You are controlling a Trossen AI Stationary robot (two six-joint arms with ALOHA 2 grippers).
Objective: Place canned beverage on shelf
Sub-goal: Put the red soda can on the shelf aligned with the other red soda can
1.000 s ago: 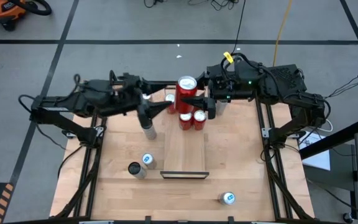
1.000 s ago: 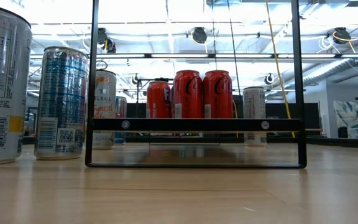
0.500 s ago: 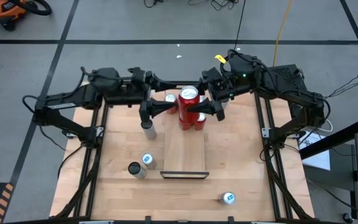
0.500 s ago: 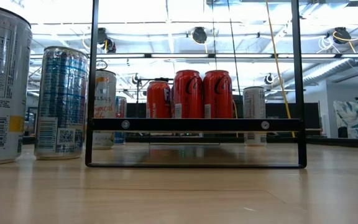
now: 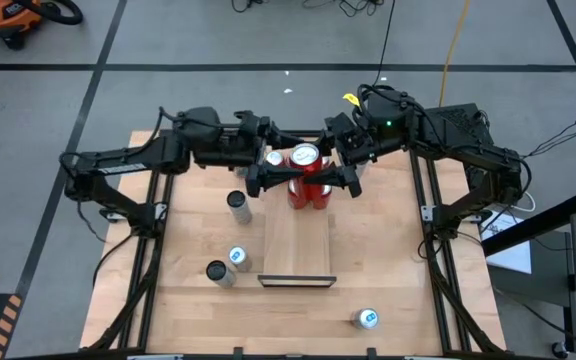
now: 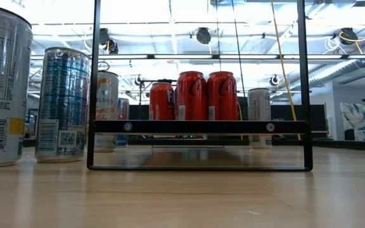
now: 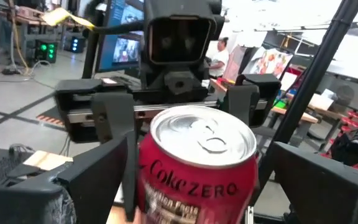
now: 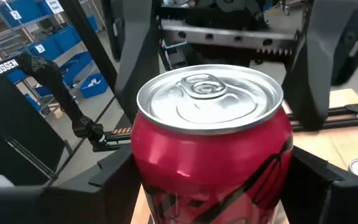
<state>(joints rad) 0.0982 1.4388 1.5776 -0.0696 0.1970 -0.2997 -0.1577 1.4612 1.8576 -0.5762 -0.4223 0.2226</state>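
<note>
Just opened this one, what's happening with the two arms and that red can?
Both arms meet at the far end of the shelf. The right pincer grips a red Coke Zero can, held above the red cans already standing on the shelf's far end. The left pincer sits spread wide on either side of the same can, looking like a handover, though contact is unclear. Several slim cans wait on the table beside the shelf.

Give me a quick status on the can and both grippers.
Right gripper shut on red can, over far end of shelf. Left gripper open, fingers either side of it. Red cans already shelved just below.
</note>
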